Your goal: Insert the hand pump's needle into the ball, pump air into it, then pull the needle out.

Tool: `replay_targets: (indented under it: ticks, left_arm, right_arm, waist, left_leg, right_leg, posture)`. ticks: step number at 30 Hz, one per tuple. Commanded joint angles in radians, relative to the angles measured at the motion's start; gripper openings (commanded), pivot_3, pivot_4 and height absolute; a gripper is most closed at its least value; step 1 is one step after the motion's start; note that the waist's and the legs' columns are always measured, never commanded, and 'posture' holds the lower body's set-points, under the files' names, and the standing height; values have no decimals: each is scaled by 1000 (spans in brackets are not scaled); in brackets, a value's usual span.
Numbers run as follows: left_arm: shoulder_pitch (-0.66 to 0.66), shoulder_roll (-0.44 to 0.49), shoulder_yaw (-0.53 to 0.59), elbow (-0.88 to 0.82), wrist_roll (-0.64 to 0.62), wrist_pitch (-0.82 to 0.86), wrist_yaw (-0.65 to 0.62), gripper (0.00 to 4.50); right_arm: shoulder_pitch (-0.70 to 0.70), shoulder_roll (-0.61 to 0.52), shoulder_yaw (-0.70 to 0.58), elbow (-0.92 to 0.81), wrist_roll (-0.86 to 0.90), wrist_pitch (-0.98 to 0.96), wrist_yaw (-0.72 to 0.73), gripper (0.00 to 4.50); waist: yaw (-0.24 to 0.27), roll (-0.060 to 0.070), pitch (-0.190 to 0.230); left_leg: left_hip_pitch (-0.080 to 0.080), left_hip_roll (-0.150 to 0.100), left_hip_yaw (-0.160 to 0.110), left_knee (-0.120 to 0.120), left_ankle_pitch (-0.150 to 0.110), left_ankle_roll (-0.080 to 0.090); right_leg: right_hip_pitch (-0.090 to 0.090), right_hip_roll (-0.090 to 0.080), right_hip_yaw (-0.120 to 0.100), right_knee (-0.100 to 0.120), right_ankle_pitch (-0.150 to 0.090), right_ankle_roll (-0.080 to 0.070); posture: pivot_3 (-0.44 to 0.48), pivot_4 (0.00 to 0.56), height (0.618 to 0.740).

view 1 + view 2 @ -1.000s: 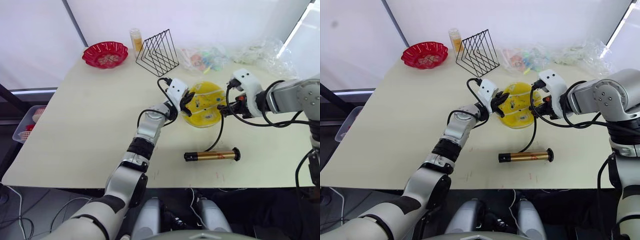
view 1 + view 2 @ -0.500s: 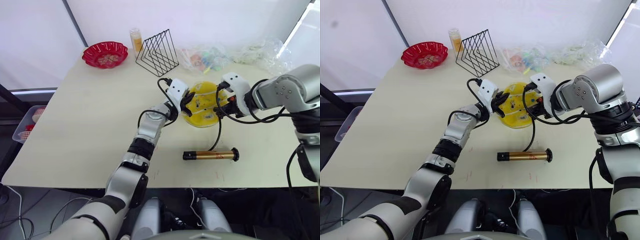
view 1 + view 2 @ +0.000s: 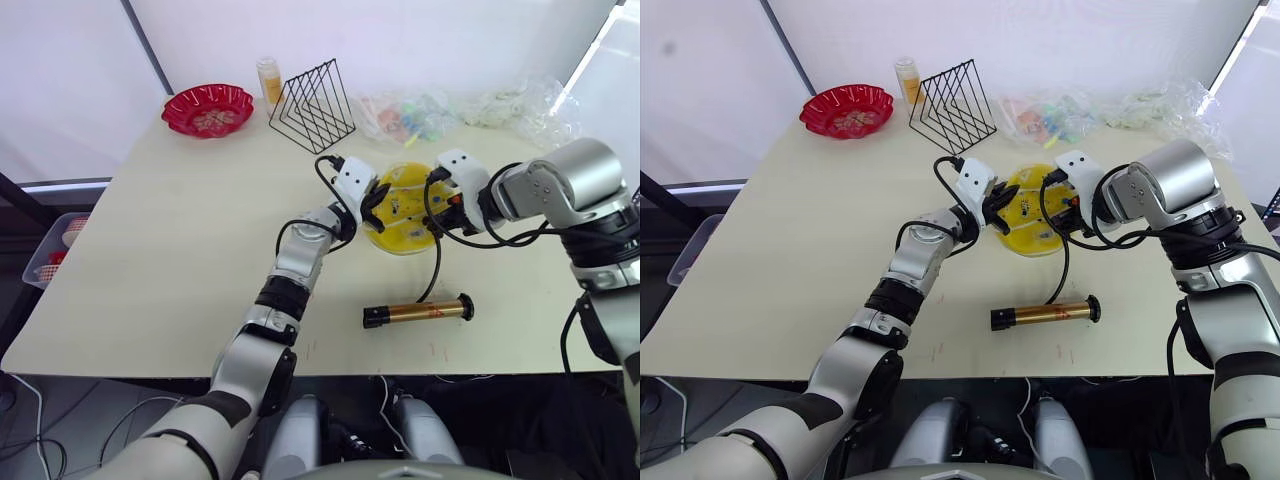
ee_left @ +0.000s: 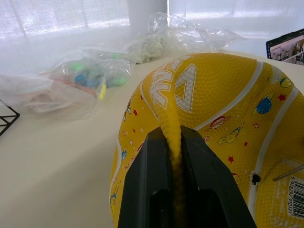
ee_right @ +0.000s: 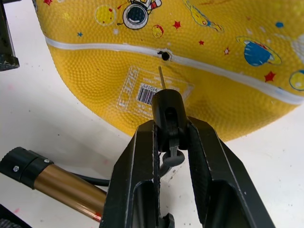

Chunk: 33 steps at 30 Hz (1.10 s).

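The left gripper (image 3: 372,203) pinched a raised fold of the flattened yellow ball (image 3: 405,208) at its left edge, holding it up above the table (image 3: 180,230). To the right, the right gripper (image 5: 167,124) was clamped on the black fitting of the needle (image 5: 161,77), whose tip sat just short of the ball's valve hole (image 5: 165,55). The hand pump (image 3: 418,311) lay near the front edge, its hose rising to the fitting. The step in hand looked to be insertion, not yet done; the next move called for a short, straight push into the hole. The head views gave the layout; both wrist views revealed the pin apart from the hole, and the left wrist view revealed the pinched fold.
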Motion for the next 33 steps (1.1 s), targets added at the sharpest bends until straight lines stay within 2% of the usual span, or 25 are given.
replay_targets:
  ticks: [1, 14, 33]
  left_arm:
    - [-3, -16, -13, -55, -6, -12, -2, 51]
    - [-1, -13, -16, -30, 4, -16, 6, 51]
    - [5, -13, -23, -34, 3, -12, 4, 51]
  right_arm:
    - [-11, 5, -12, -37, -5, -10, 34, 301]
    - [-41, 16, -41, -35, -35, 15, 53, 301]
    - [-30, 43, -57, 116, -152, -62, 11, 301]
  waist:
    - [0, 0, 0]
    - [1, 0, 0]
    - [1, 0, 0]
  left_leg:
    - [0, 0, 0, 0, 0, 0]
    - [0, 0, 0, 0, 0, 0]
    - [0, -1, -1, 3, 0, 0]
  right_leg:
    - [0, 0, 0, 0, 0, 0]
    - [0, 0, 0, 0, 0, 0]
    - [1, -1, -1, 3, 0, 0]
  posture:
    - [0, 150, 740]
    - [0, 150, 740]
    - [0, 150, 740]
